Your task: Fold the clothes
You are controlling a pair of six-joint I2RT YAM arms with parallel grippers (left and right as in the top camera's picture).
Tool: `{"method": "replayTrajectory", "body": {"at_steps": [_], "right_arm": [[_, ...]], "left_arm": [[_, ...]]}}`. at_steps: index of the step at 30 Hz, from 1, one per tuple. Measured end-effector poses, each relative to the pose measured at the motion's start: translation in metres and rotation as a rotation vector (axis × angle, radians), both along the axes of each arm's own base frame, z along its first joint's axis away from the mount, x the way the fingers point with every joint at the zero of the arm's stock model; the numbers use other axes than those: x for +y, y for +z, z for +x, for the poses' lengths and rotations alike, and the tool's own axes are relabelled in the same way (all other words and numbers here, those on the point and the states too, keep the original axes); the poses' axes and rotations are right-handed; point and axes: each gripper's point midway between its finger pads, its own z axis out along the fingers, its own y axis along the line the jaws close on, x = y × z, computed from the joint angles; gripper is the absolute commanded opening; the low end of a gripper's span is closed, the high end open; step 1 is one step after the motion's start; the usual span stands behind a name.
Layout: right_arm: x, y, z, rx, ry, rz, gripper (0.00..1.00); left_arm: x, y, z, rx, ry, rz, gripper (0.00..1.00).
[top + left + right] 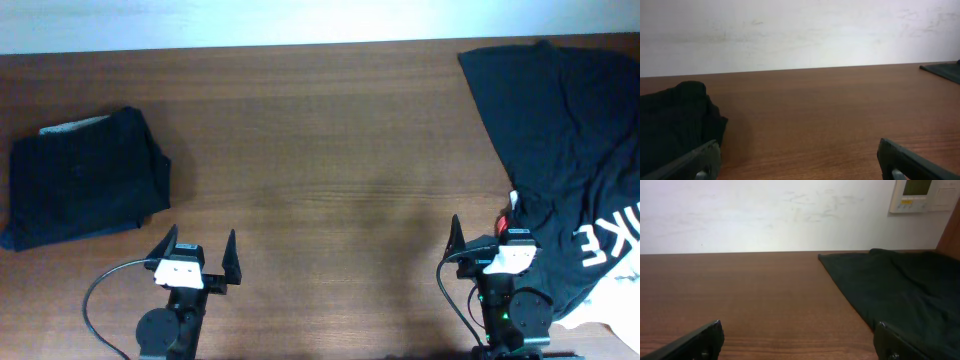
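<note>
A large black T-shirt [565, 130] with white block lettering lies spread at the table's right side; it also shows in the right wrist view [895, 287]. A folded dark garment [85, 185] sits at the left, also in the left wrist view [675, 122]. A bit of red [505, 222] and a white garment [610, 305] peek out near the shirt's lower edge. My left gripper [202, 243] is open and empty at the front left [800, 160]. My right gripper [487, 232] is open and empty by the shirt's edge [797, 340].
The brown wooden table [330, 150] stretches between the two garments. A pale wall [765, 215] stands behind the table's far edge, with a white wall panel [922, 195] at the upper right.
</note>
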Motion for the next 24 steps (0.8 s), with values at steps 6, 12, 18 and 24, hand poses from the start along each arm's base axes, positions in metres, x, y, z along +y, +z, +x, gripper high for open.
{"method": "replayTrajectory", "body": {"at_steps": [6, 12, 18, 24], "right_arm": [[0.0, 0.0, 0.0, 0.0, 0.0, 0.0, 0.99], [0.0, 0.0, 0.0, 0.0, 0.0, 0.0, 0.99], [0.0, 0.0, 0.0, 0.0, 0.0, 0.0, 0.99], [0.0001, 0.0003, 0.0, -0.002, -0.001, 0.024, 0.99]], "left_arm": [[0.0, 0.0, 0.0, 0.0, 0.0, 0.0, 0.99], [0.0, 0.0, 0.0, 0.0, 0.0, 0.0, 0.99], [0.0, 0.0, 0.0, 0.0, 0.0, 0.0, 0.99], [-0.0008, 0.0, -0.0001, 0.0, -0.005, 0.0, 0.99]]}}
